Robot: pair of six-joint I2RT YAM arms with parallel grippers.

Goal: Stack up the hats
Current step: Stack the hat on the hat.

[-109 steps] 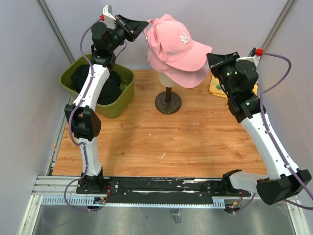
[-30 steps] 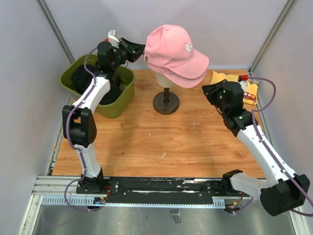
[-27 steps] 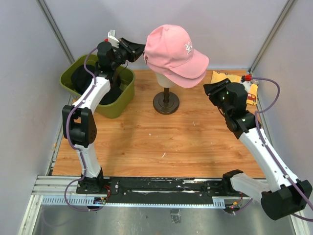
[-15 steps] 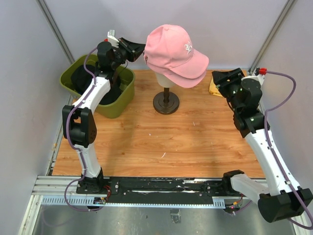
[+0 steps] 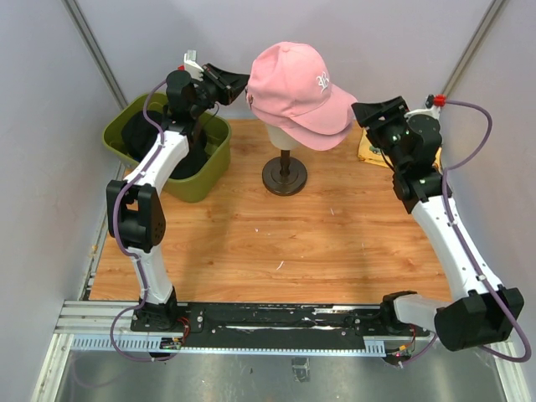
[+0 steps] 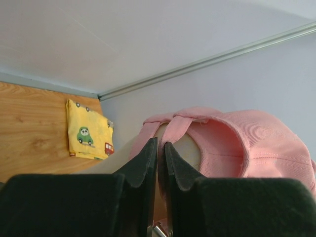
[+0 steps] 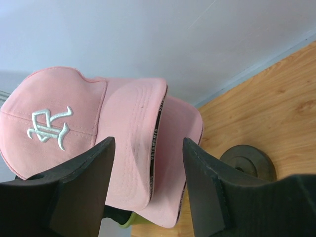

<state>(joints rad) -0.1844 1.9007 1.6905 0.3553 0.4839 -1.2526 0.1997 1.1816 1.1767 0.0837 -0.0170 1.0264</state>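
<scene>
Two pink hats sit stacked on the mannequin head (image 5: 283,134); the upper hat (image 5: 293,79) has a white logo and the lower hat's brim (image 5: 325,136) pokes out beneath it. My left gripper (image 5: 246,82) is at the back of the hats, shut on a pink rear strap (image 6: 170,129) pinched between its fingers (image 6: 148,155). My right gripper (image 5: 365,111) hovers open just off the brims. In the right wrist view both brims (image 7: 140,148) lie between its spread fingertips (image 7: 106,148) without touching them. Black hats (image 5: 172,151) lie in the green bin (image 5: 117,127).
The mannequin stands on a dark round base (image 5: 285,176) at the back centre of the wooden table (image 5: 276,243). A yellow printed cloth (image 5: 373,151) lies at the back right, behind my right arm. The bin occupies the back left corner.
My right gripper has opened and moved down a little, still by the brims. The left gripper and the hats have moved down.
</scene>
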